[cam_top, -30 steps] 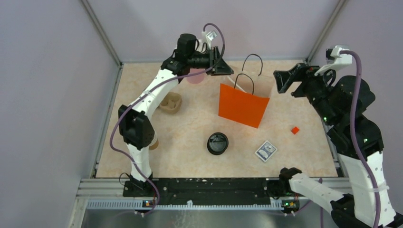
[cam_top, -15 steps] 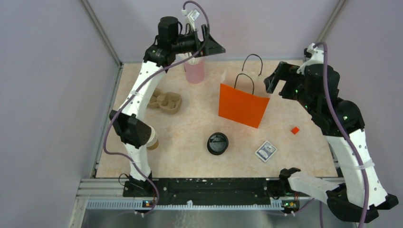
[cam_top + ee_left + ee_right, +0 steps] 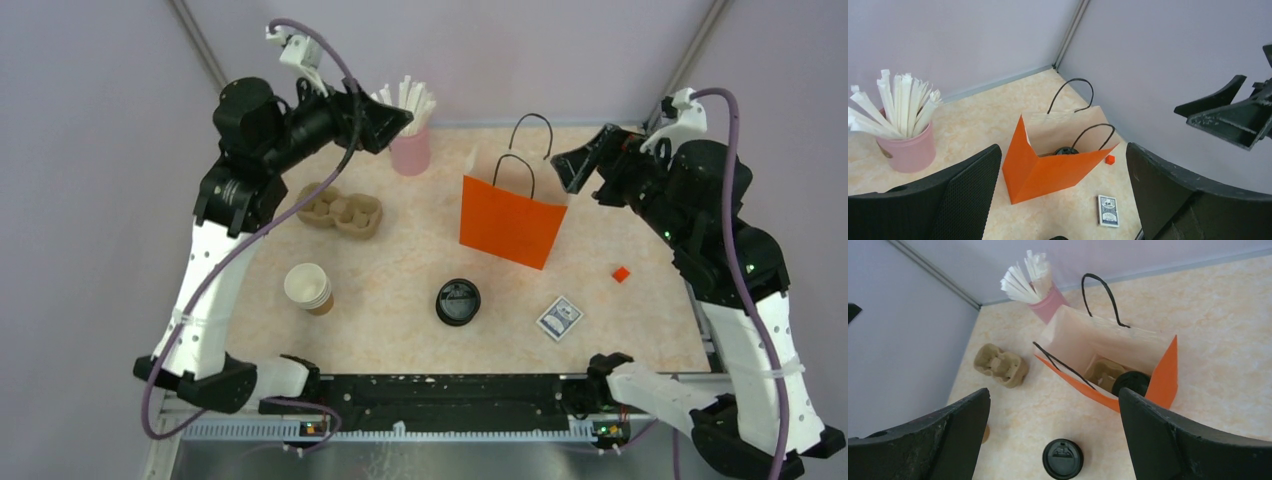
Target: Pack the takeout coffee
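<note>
Tabletop [image 3: 1238, 340]: takeout coffee [image 3: 1130, 382] inside orange bag [image 3: 1166, 371]

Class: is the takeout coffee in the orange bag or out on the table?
In: the takeout coffee sits inside the open orange bag, black lid showing.

orange bag [image 3: 1168, 375] mouth open upward | black handles [image 3: 1106, 290] arch across it | inside: carrier [image 3: 1103, 371] and takeout coffee [image 3: 1130, 382] occupy the bottom
</note>
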